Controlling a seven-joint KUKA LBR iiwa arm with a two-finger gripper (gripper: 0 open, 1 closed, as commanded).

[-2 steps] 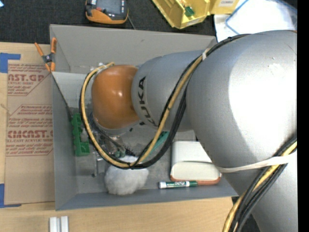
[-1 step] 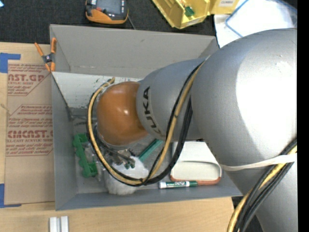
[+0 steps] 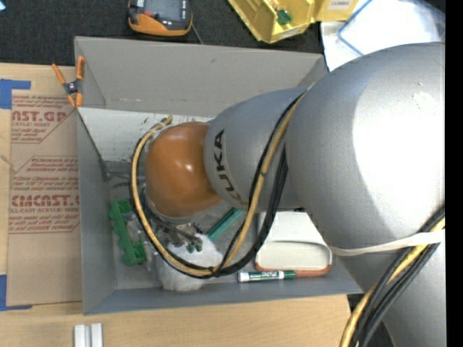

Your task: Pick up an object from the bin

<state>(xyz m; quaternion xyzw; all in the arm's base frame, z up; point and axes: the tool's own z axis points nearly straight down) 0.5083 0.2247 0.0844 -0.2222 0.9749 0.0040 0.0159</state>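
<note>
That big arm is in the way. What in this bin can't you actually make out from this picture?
All in the camera view:
- Bin: its middle and right floor lie under the grey arm.
- Gripper: tucked beneath the orange cover and cables; whether it holds anything cannot be told.
- Teal thing: one end pokes out beneath the arm; kind unclear.
- White block: far side overlapped by the arm.

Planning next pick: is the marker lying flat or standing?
Lying flat: the marker shows its whole length along the near wall of the bin.
</note>
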